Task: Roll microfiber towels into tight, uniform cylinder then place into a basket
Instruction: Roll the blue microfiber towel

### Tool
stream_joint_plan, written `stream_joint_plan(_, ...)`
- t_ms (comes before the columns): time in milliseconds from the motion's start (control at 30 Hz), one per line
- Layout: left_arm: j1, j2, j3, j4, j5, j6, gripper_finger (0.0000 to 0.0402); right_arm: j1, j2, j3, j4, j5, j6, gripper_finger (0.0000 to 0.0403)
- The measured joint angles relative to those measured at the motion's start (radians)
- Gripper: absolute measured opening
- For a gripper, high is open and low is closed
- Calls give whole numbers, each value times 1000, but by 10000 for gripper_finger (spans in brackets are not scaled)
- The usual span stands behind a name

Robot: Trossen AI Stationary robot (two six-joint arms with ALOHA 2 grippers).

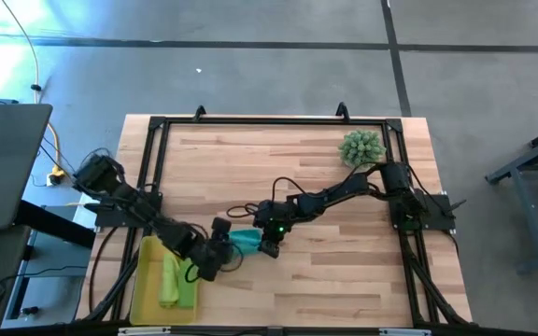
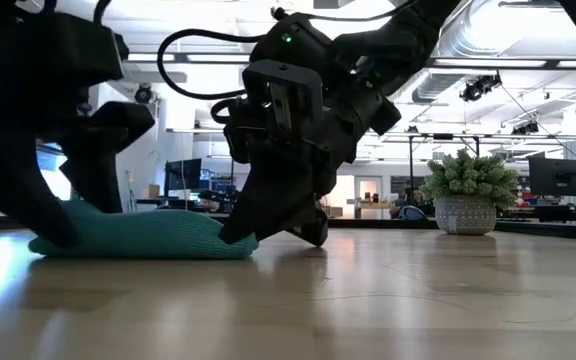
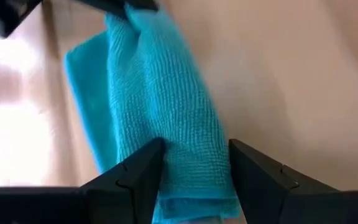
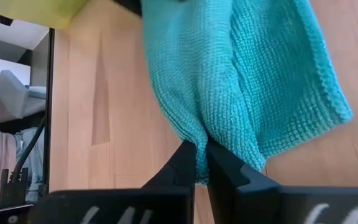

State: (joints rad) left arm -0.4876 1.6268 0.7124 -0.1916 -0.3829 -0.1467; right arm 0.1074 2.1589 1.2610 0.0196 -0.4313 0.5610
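A teal towel (image 1: 247, 241), loosely rolled, lies on the wooden table (image 1: 344, 271) between my two grippers; it also shows in the low view (image 2: 148, 235). My left gripper (image 1: 217, 254) is at its left end, part open around it (image 3: 194, 177). My right gripper (image 1: 269, 245) is at its right end, shut on it (image 4: 201, 158). Two lime green towels (image 1: 177, 280) lie in the yellow basket (image 1: 146, 280) at the table's near left. My left gripper has the rolled towel's end (image 3: 191, 155) between its two fingers (image 3: 145, 171), which lie across the roll, one on each side. The roll rests on the table. My right gripper pinches a raised fold of the towel (image 4: 199, 134) between its two nearly closed fingers (image 4: 185, 163), slanting down from the right. The towel spreads away from the fingers and lies on the table.
A spiky green plant in a pot (image 1: 362, 147) stands at the far right, also in the low view (image 2: 465, 195). A black frame (image 1: 269, 121) runs along the table's edges. Bare wood lies to the near right.
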Motion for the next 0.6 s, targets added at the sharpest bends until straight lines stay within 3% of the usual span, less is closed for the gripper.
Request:
stream_joint_plan(133,-21,50,96,-202,-48,-62,173,4,0,0,0,0,0,9)
stream_joint_plan(333,-23,92,130,-236,-27,-240,164,6,0,0,5,0,2,9)
stream_joint_plan(467,-23,93,132,-236,-42,-270,118,7,-6,0,3,23,3,9)
stream_joint_plan(600,-7,93,131,-241,-94,-162,48,5,-26,-1,-9,85,-21,9)
